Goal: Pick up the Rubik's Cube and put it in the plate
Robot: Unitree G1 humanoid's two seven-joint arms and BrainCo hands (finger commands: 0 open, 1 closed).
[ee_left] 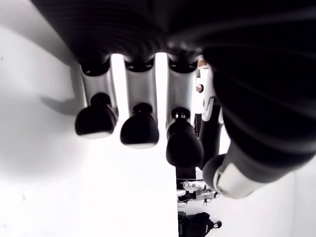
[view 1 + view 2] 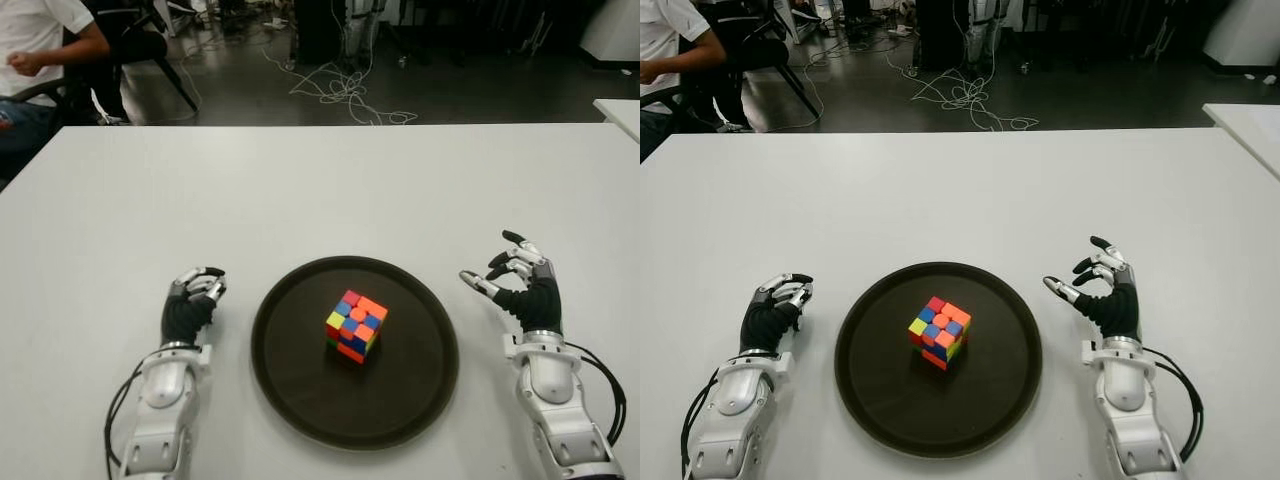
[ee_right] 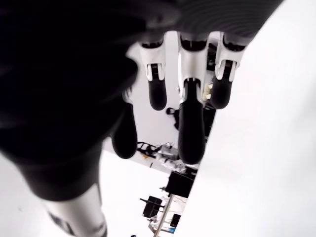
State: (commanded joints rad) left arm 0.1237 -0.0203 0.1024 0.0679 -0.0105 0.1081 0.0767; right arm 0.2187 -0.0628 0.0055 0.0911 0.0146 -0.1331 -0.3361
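Observation:
The Rubik's Cube (image 2: 356, 326) sits inside the dark round plate (image 2: 300, 390), a little above the plate's middle, with its multicoloured faces turned up. My right hand (image 2: 512, 275) is just right of the plate's rim, fingers spread and holding nothing. My left hand (image 2: 196, 292) shows left of the plate with its fingers curled in and nothing in them. In the left wrist view the curled fingertips (image 1: 139, 131) hang over the white table; in the right wrist view the fingers (image 3: 191, 129) extend freely.
The white table (image 2: 320, 190) stretches wide beyond the plate. A seated person (image 2: 40, 60) is at the far left past the table's edge. Cables (image 2: 345, 95) lie on the dark floor behind. Another white table corner (image 2: 622, 112) shows at the far right.

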